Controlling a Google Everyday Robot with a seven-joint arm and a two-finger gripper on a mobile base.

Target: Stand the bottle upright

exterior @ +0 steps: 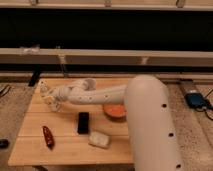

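My gripper (47,95) is at the end of the white arm (95,94), which reaches left across the wooden table (65,150). The gripper is low over the table's left rear part. The bottle (50,102) shows as a small pale shape right at the gripper's tip, close to the tabletop. It blends with the gripper, so I cannot tell how it is tilted or whether it rests on the wood.
An orange bowl (115,111) sits mid-table under the arm. A black flat object (83,122), a whitish wrapped block (99,139) and a red chili-like item (47,136) lie toward the front. A round pale part of the arm shows near the back edge. A dark wall with rails runs behind.
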